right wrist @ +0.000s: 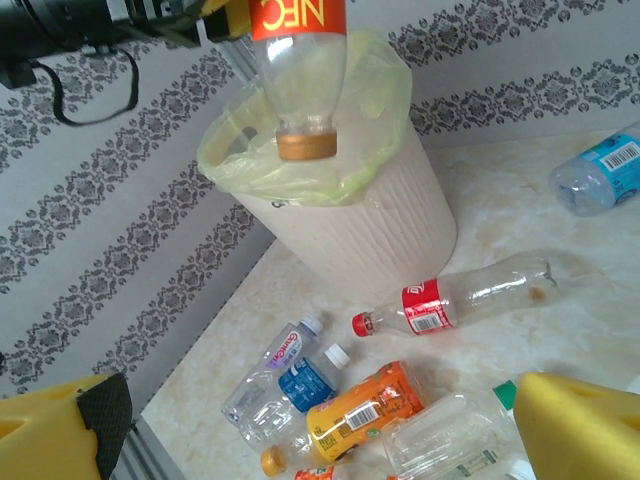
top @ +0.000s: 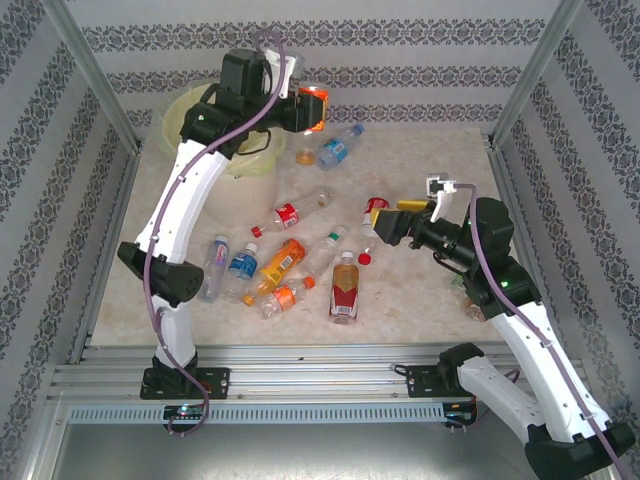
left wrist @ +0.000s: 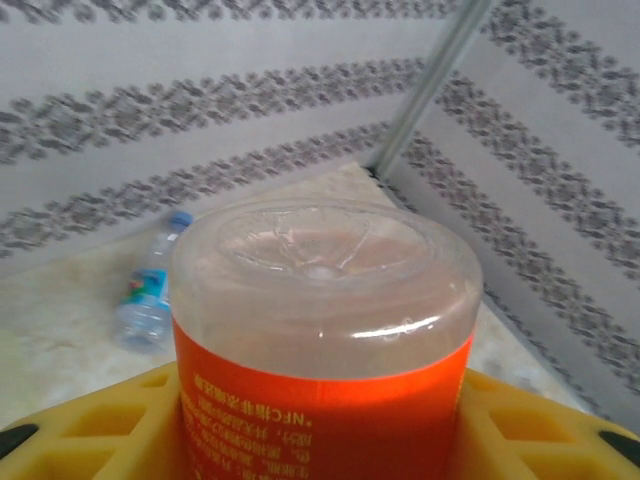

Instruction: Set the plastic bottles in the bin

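Note:
My left gripper (top: pixel 303 108) is shut on a clear plastic bottle with an orange label (top: pixel 316 108), held high by the right rim of the bin (top: pixel 172 110). In the left wrist view the bottle's base (left wrist: pixel 320 270) faces the camera between the yellow fingers (left wrist: pixel 90 435). From the right wrist view it hangs cap-down (right wrist: pixel 300 80) in front of the bin's yellow liner (right wrist: pixel 380 90). My right gripper (top: pixel 388 222) stands open over the table's right middle, with nothing between its yellow fingers (right wrist: pixel 575 420). Several bottles (top: pixel 282 262) lie on the table.
A blue-labelled bottle (top: pixel 340 147) lies at the back, right of the bin. A red-labelled clear bottle (top: pixel 290 213) lies below the bin. A red-labelled bottle (top: pixel 344 288) lies near the front, and another with a red cap lies by the right gripper. Frame posts and patterned walls ring the table.

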{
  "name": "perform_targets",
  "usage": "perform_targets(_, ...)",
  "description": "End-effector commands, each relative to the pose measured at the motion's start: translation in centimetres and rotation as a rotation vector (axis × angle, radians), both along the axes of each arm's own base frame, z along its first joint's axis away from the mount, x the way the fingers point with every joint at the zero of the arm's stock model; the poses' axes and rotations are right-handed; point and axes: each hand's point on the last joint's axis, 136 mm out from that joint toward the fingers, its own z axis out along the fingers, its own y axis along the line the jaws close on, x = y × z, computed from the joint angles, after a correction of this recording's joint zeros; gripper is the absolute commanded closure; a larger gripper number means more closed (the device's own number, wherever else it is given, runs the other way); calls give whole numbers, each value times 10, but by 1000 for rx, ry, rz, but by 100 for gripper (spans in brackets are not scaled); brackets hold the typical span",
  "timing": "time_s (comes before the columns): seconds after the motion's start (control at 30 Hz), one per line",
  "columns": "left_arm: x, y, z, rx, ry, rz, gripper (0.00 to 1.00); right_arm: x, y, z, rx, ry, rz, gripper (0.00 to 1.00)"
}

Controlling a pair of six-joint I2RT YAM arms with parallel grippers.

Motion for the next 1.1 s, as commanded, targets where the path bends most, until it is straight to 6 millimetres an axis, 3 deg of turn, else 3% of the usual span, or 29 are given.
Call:
perform_targets(0.0,11,40,-10,128,12,112,47,0,-7,2,-18,-6,-33,2)
perform_targets(0.27,39,107,13,106,-51,300,47,1,-13,-10,-58,24,-62,2)
perform_targets(0.47,48,143,13,129,-62,388,47,3,-13,-16,-67,42,-67,2)
perform_targets(0.63,55,154,1,157,-44,412,47,5,-13,-21,-69,57,-74,2)
perform_targets(1.07,83,172,-59,262,39,462,47,5,-17,-35,-87,91,-96,2)
